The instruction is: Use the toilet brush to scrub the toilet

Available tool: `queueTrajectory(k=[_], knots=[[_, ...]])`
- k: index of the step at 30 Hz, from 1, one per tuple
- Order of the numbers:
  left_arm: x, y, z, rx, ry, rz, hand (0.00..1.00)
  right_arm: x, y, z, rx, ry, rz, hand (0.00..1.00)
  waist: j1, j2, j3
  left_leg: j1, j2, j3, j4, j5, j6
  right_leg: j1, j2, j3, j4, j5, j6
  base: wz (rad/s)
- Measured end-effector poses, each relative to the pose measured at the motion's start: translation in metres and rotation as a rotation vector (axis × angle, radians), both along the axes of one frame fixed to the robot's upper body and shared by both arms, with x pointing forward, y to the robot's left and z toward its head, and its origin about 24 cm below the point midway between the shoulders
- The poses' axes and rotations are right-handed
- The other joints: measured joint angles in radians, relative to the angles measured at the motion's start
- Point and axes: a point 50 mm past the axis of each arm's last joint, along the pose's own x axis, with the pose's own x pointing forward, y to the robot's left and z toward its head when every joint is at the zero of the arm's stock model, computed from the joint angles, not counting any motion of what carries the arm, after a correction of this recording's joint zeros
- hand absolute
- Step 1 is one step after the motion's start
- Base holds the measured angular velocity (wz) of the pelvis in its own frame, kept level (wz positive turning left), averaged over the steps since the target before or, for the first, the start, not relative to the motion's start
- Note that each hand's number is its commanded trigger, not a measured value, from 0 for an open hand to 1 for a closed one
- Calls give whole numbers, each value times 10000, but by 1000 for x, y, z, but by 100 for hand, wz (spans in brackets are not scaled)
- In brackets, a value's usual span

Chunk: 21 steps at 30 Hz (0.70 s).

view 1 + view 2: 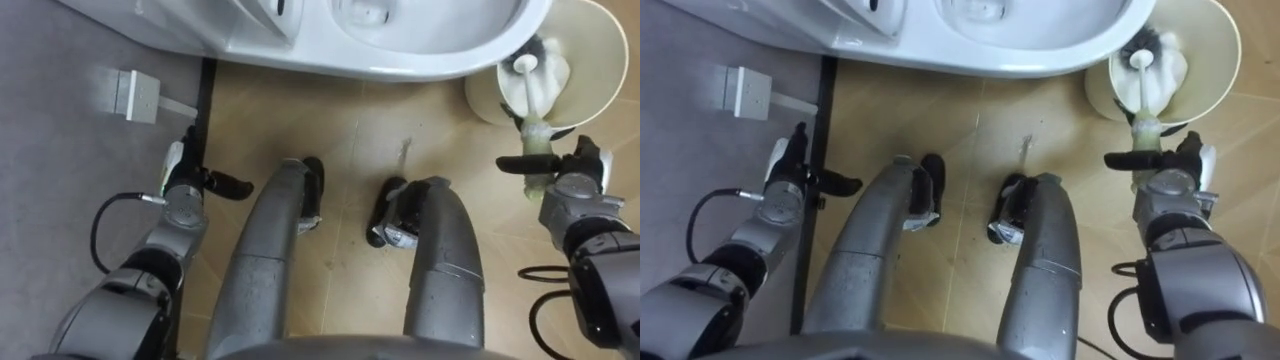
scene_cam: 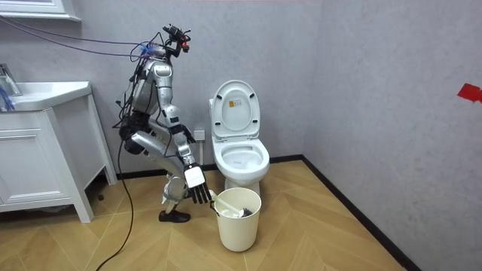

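Observation:
The white toilet [image 1: 400,45] stands just ahead of me with its lid up [image 2: 235,109]. To its right sits a cream bucket [image 1: 605,60] holding the toilet brush [image 1: 533,80], whose pale handle sticks out toward me. My right hand [image 1: 570,185] hangs at that handle. Its straight thumb lies across the handle, and in the room view its fingers [image 2: 200,196] hang fanned out beside the bucket [image 2: 239,222]. My left hand [image 1: 185,190] hangs low by the grey wall, its thumb out, holding nothing. The room view shows me bent low beside the toilet.
On the left, a grey wall carries a white socket box [image 1: 135,95] above a black skirting strip [image 1: 206,100]. A white vanity cabinet [image 2: 41,162] stands at the room view's left. The floor is tan wood.

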Motion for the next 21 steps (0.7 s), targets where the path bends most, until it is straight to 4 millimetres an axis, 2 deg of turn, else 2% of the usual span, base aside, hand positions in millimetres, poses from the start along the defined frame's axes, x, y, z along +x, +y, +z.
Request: queueTrajectory(k=[7, 14, 21], knots=[[2, -2, 2, -166, -140, 49, 0, 3, 2, 1, 194, -109, 87, 0, -41, -6, 3, -278, 5, -42, 176, -59, -22, -253, -2, -3, 139, -47, -2, 0], [2, -3, 2, -276, -107, -41, 0, 2, 4, -1, 811, -254, -7, 0, -186, -5, 4, -566, 4, -45, 541, -198, 58, -485, -16, 19, 421, -170, 33, 0], [2, 10, 4, -228, -80, 126, 0, 0, 10, -8, 1524, 153, 643, 0, -192, 1, 7, -672, -36, -107, 593, -243, 30, -541, -55, -46, 461, -224, 31, 1]])
